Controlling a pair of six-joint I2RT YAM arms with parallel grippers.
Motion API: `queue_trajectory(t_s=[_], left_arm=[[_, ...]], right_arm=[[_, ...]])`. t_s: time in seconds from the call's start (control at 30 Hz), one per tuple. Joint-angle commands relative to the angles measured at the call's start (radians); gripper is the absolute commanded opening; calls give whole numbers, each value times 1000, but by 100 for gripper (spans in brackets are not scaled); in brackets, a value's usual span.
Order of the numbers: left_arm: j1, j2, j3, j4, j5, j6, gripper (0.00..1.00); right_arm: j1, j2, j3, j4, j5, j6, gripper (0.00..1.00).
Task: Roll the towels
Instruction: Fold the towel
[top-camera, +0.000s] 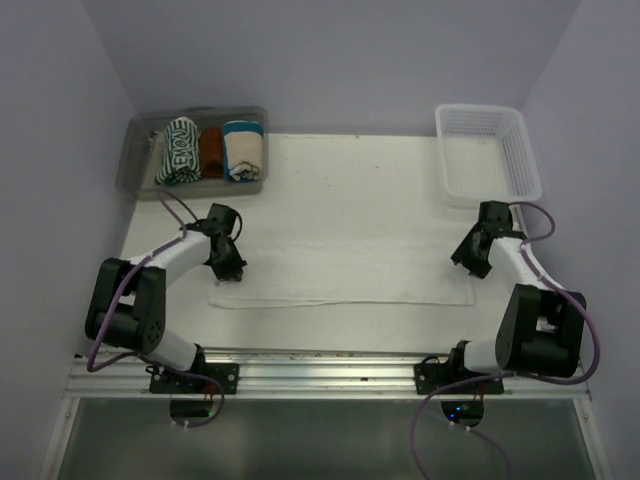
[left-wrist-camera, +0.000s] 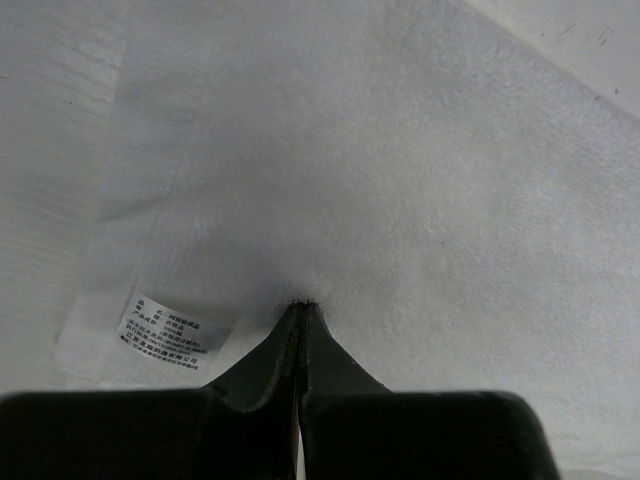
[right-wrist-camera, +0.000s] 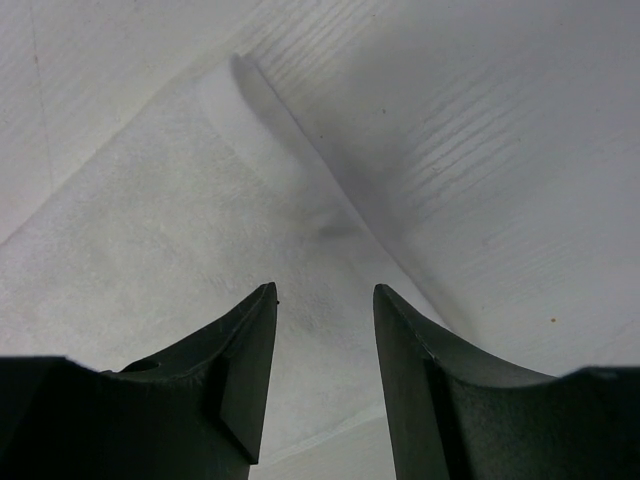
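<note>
**Status of task**

1. Striped towel (top-camera: 179, 150): lies rolled inside the clear bin (top-camera: 132, 165), well apart from both claws, beyond and to the left of the left gripper (top-camera: 228, 268). A rust-brown towel (top-camera: 211, 150) and a cream towel (top-camera: 242, 152) lie beside it in the same bin. This item is judged complete.

2. White towel (top-camera: 340, 270): lies flat and spread out between the two claws. No turn of a roll is visible at either end. This item is judged not yet started, so roughly a quarter of the task remains.

**Left claw**

The jaws are closed tight, tip against tip. In the left wrist view the tips of the left gripper (left-wrist-camera: 300, 305) meet the white towel (left-wrist-camera: 400, 180), and the cloth puckers slightly toward them. This is judged to be a pinch on the towel's left end. A care label (left-wrist-camera: 170, 330) lies just to the left of the tips.

**Right claw**

The right gripper (top-camera: 470, 262) stands over the opposite end of the towel. In the right wrist view the jaws of the right gripper (right-wrist-camera: 325, 288) are moderately apart, with nothing between them. The white towel (right-wrist-camera: 150, 230) shows ahead, to the left and through the gap, and its edge runs diagonally ahead of the right finger.

**Remaining work (judgement)**

Roll the white towel from one end.
</note>
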Motion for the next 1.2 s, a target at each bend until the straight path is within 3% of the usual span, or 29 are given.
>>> queue_trajectory(t_s=[0.0,0.17,0.5,0.63,0.67,0.77,0.8,0.9,1.17], left_arm=[[58,34,-49,75,30,18,0],[98,30,-58,83,39,39,0],[150,24,-57,84,47,73,0],[157,10,-60,83,50,79,0],[157,5,-60,84,53,79,0],[157,-1,-61,83,61,78,0],[157,-2,-61,83,62,78,0],[157,-13,-58,81,68,79,0],[176,-55,30,12,-5,110,0]], right_arm=[[-10,18,11,22,12,-24,48],[-31,75,0,54,-6,-33,54],[-33,47,-19,51,-23,-55,52],[-33,116,-12,60,-43,-53,54],[-33,133,-9,60,-47,-52,52],[-33,133,-22,69,-64,-53,29],[-33,121,-25,71,-66,-58,16],[-34,58,-22,66,-67,-65,0],[1,-170,6,-4,-135,-79,0]])
